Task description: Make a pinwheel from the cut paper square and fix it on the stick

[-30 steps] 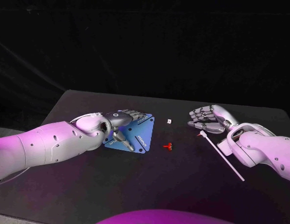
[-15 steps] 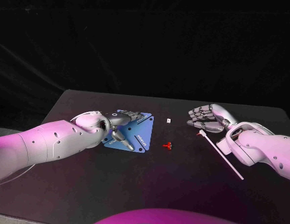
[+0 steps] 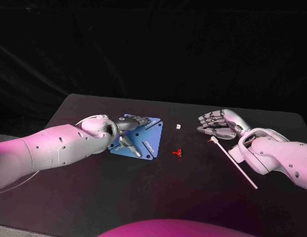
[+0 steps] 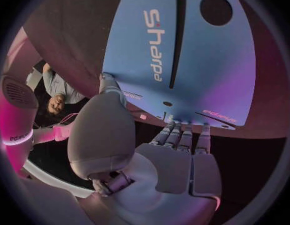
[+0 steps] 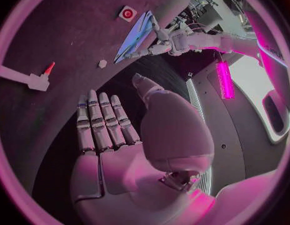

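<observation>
A: Entry: where is the paper sitting?

B: The blue cut paper square (image 3: pixel 143 145), printed with white lettering, is lying on the black table (image 3: pixel 196 197) at centre-left of the head frame. The left hand (image 3: pixel 123 132) is resting over it. Its fingertips (image 4: pixel 182 130) are touching one paper edge, with the thumb at a corner. Pinching or merely pressing, I cannot tell.

A: And the right side?

B: The right hand (image 3: pixel 217 124) is sitting at centre-right, fingers straight and released, grasping nothing. The thin white stick (image 3: pixel 233 160) is lying diagonally just below it. A small red pin (image 3: pixel 177 153) is sitting between paper and stick, and a small white bit (image 3: pixel 177 127) is lying above it.
</observation>
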`<state>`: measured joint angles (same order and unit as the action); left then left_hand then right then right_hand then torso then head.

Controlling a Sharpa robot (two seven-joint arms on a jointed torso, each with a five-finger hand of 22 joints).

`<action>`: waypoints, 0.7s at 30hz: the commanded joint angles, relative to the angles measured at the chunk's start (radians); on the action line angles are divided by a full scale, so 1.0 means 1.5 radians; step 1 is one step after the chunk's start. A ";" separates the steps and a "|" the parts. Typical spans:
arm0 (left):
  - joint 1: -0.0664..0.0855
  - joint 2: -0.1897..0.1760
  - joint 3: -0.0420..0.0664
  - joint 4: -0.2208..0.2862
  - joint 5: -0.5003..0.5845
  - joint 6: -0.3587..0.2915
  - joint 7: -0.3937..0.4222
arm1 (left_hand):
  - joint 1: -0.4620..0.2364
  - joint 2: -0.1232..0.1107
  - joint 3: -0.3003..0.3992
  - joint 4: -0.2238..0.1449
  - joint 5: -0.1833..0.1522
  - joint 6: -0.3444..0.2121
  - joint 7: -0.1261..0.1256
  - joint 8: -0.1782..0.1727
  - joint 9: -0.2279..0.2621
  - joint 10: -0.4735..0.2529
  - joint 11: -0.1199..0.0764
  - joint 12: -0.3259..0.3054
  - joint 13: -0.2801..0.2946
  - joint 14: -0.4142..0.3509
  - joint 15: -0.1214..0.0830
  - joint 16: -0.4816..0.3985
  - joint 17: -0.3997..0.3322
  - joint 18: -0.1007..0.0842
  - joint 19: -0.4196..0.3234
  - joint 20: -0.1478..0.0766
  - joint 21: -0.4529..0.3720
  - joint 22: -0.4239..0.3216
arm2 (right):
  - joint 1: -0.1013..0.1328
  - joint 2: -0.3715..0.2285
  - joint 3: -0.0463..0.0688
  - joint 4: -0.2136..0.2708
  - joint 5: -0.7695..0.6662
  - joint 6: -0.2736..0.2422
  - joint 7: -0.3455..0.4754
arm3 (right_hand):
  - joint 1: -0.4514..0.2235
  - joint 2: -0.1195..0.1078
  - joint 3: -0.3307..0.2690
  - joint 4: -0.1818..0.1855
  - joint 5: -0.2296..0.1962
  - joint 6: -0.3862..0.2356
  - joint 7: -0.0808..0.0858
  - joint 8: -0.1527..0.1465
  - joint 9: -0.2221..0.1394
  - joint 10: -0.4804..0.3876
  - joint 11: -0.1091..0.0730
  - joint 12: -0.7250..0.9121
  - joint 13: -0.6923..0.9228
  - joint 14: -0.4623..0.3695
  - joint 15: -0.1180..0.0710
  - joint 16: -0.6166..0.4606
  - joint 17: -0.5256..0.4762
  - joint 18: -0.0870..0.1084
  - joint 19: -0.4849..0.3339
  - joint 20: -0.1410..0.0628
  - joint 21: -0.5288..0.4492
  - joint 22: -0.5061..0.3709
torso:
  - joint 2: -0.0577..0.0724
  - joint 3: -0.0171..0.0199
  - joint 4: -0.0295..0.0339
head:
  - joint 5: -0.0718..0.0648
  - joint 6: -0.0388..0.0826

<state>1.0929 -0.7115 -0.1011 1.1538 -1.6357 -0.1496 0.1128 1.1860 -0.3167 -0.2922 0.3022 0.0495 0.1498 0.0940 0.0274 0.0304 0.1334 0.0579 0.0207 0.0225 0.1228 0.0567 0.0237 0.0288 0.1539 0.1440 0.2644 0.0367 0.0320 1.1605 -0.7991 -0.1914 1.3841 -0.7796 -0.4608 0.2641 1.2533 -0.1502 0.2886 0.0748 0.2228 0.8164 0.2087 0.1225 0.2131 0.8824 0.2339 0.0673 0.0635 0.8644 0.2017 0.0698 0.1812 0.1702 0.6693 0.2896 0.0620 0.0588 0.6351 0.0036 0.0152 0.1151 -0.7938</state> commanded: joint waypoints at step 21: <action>-0.007 0.001 -0.006 -0.009 -0.004 0.012 -0.015 | 0.094 0.005 0.029 0.000 0.002 0.195 0.017 0.077 0.045 0.202 0.011 0.055 0.027 0.201 0.000 0.075 0.044 0.021 0.158 -0.014 0.060 0.032 | 0.000 0.003 0.000 0.004 -0.015 0.014 -0.001 | 0.003 0.010 -0.005 0.000 0.008 0.005 0.044 0.004 -0.002 0.010 -0.002 -0.002 0.000 0.009 0.001 0.001 -0.002 -0.009 0.008 0.000 0.000 0.001 | 0.000 0.0006 0.0006 | -0.002 0.000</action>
<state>1.1032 -0.7062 -0.0955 1.1479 -1.6373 -0.1943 0.1117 1.3188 -0.3081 -0.2557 0.3073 0.0499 0.4365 0.1195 0.1378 0.0976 0.4317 0.0773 0.1080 0.0673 0.4206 0.0556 0.1336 0.0903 0.1558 0.3745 0.2450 0.1231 0.0322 1.1605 -0.7967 -0.1914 1.3876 -0.7801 -0.4533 0.2622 1.2573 -0.1463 0.2854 0.0769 0.2322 0.8164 0.2087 0.1226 0.2123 0.8924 0.2311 0.0673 0.0635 0.8721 0.2015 0.0698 0.1786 0.1702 0.6770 0.2895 0.0620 0.0597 0.6352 0.0039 0.0157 0.1122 -0.7958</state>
